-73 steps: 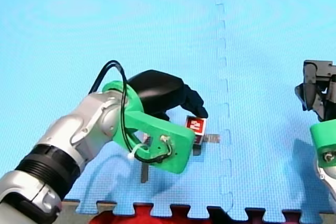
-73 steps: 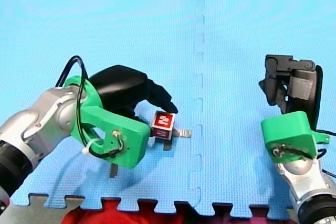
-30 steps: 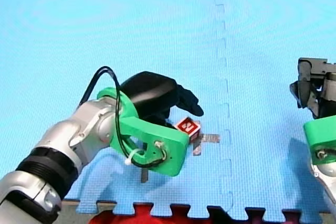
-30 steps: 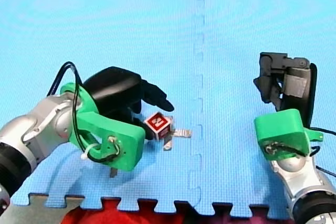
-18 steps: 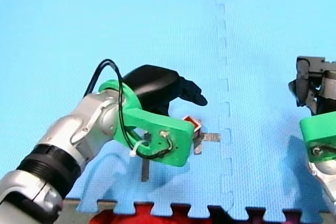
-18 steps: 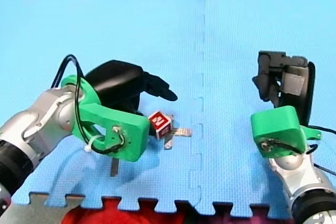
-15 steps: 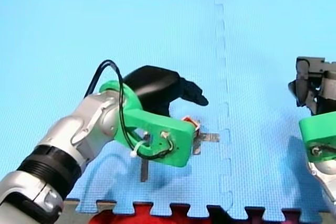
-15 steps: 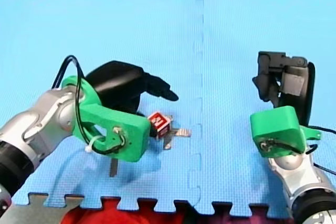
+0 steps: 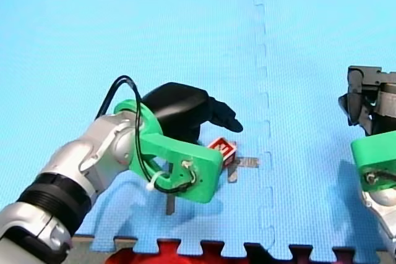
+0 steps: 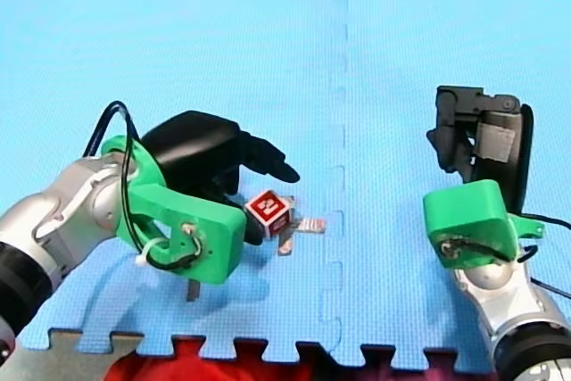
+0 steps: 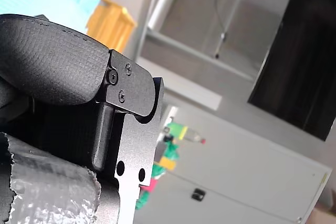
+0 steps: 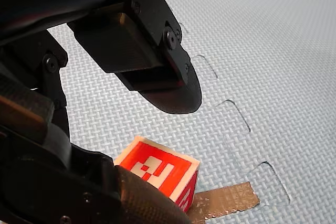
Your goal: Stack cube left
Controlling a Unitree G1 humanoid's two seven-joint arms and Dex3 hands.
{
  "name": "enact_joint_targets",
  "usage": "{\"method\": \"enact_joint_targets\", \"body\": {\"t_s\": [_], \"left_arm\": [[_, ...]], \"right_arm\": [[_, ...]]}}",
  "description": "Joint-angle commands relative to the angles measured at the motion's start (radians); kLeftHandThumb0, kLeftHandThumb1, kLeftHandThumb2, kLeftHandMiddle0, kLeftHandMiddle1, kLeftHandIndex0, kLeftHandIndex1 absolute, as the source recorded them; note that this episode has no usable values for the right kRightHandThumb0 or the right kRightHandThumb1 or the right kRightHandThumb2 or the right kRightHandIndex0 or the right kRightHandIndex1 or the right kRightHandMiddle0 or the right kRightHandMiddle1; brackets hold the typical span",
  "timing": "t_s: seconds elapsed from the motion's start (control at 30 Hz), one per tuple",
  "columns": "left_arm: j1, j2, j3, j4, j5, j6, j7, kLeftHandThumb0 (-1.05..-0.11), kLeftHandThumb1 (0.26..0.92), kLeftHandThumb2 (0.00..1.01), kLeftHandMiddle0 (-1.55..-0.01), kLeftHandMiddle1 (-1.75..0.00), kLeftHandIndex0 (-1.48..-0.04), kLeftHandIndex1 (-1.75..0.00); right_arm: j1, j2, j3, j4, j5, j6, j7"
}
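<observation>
A red cube (image 10: 270, 210) with a white pattern on top sits slightly turned on the blue foam mat (image 10: 268, 51), at a cross of grey tape (image 10: 308, 225). My left hand (image 10: 259, 189) comes in from the left and arches over it. One black finger (image 12: 157, 85) reaches past the cube above it, clear of its top. A lower finger (image 12: 142, 198) lies against the cube's (image 12: 157, 167) near side. My right hand (image 10: 464, 136) hangs above the mat at the right and holds nothing.
A seam of interlocking tabs (image 10: 339, 131) runs front to back between two mat tiles, just right of the cube. A red surface (image 10: 241, 370) shows past the mat's front edge. Bare mat stretches behind the cube and between the hands.
The cube stood upright at my left fingers; it has turned and now sits a little further left by the tape. My left hand shifted slightly back and forth. My right hand drifted a little left.
</observation>
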Motion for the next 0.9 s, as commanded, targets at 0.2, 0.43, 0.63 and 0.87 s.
{"method": "enact_joint_targets", "body": {"t_s": [0.2,0.43,0.63,0.87], "left_arm": [[0.113,0.158,0.116,-0.354,-0.088,0.062,-0.150,-1.048,0.832,0.00,-0.83,-1.69,-0.81,-0.02],[0.148,0.205,0.159,-0.429,-0.055,0.016,-0.073,-1.048,0.863,0.01,-0.83,-1.75,-0.76,0.00],[0.166,0.194,0.179,-0.435,-0.066,0.026,-0.056,-1.048,0.873,0.01,-0.84,-1.75,-0.78,-0.01],[0.194,0.202,0.210,-0.492,-0.079,0.074,-0.072,-1.048,0.859,0.00,-0.82,-1.75,-0.82,-0.02]], "right_arm": [[0.020,-0.009,-0.012,0.005,0.022,-0.008,0.017],[0.022,-0.001,-0.019,0.002,0.032,0.015,0.026],[0.028,0.003,-0.020,-0.011,0.037,0.039,0.035],[0.037,0.005,-0.020,-0.030,0.041,0.055,0.043]]}}
